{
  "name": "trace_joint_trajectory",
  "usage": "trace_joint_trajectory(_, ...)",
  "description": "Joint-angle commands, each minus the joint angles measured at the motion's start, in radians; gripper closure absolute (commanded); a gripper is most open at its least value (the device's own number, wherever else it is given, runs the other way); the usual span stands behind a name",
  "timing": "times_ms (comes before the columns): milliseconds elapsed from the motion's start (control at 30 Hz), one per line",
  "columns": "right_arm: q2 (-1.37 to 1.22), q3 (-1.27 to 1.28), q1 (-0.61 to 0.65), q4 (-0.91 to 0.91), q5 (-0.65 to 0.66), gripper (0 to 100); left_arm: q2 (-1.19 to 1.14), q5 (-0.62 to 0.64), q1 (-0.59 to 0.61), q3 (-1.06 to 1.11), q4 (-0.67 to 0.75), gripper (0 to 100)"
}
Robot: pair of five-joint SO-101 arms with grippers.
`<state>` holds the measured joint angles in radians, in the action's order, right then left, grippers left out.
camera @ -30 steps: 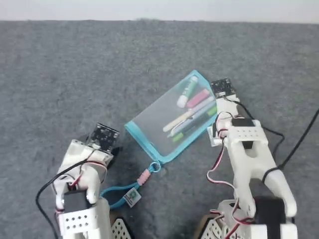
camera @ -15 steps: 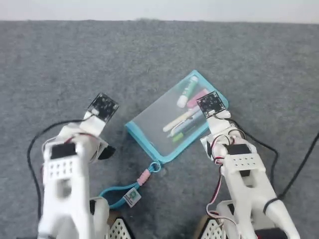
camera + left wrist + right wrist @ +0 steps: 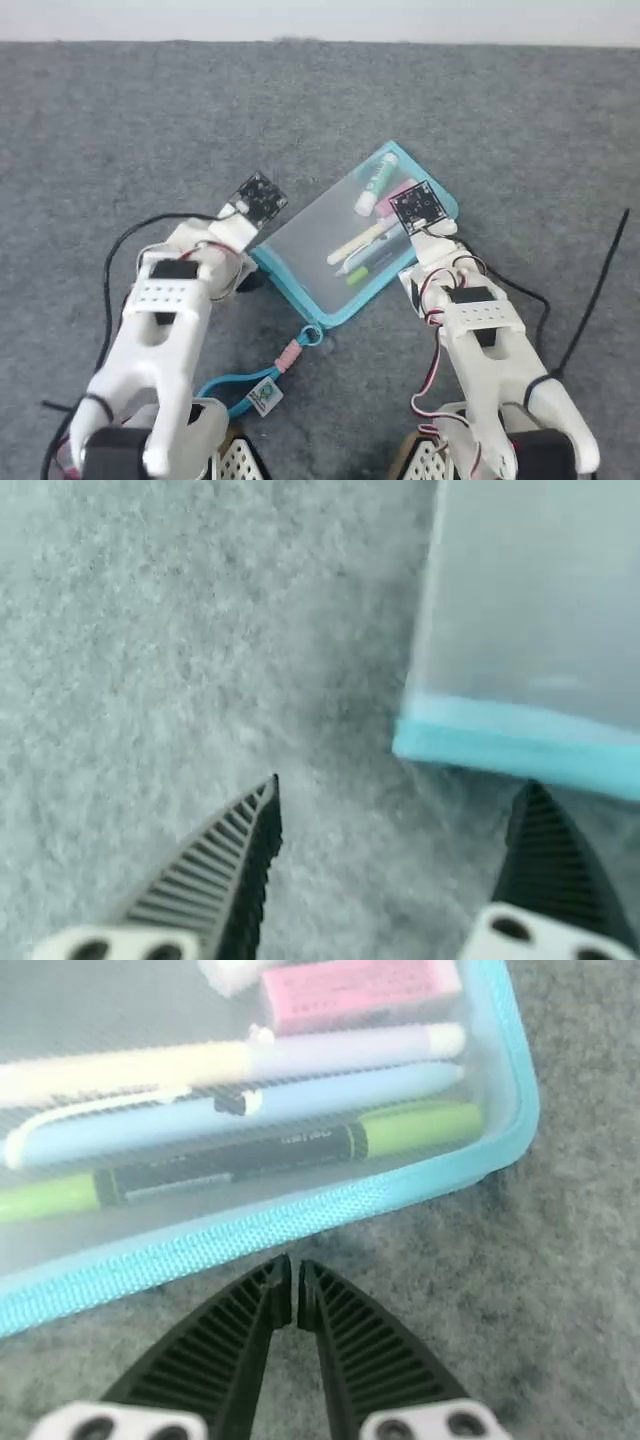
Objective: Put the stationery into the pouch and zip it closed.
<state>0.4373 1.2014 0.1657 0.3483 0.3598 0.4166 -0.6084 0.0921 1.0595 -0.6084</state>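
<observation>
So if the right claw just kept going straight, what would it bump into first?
Most likely the blue edge of the pouch. The shut right gripper points straight at it from close by; the green pen lies just behind, inside. How high the tips sit is hard to tell.

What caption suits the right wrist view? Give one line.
Shut right gripper by the teal edge of the pouch, with pens and a pink block inside.
</observation>
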Motion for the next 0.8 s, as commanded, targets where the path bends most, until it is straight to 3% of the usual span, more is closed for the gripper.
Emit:
trace_joint_trajectory(0, 0.005, -0.031, 0.007, -0.025, 0.015, 99.0, -0.160, 0.020, -0.012, -0.185, 0.034, 66)
trace_joint_trajectory(100, 0.004, -0.031, 0.007, -0.030, 0.015, 99.0, -0.293, 0.015, -0.012, -0.282, 0.052, 66)
trace_joint_trajectory(200, 0.002, -0.031, 0.007, -0.033, 0.015, 99.0, -0.387, 0.015, -0.017, -0.306, 0.164, 66)
trace_joint_trajectory(400, 0.002, 0.026, 0.007, -0.173, 0.015, 99.0, -0.517, 0.018, -0.020, -0.249, 0.577, 66)
trace_joint_trajectory(600, 0.002, 0.035, 0.007, -0.194, 0.015, 99.0, -0.611, 0.017, -0.064, -0.136, 1.011, 66)
trace_joint_trajectory(767, 0.002, 0.035, 0.007, -0.194, 0.015, 99.0, -0.658, 0.014, -0.091, -0.079, 1.192, 66)
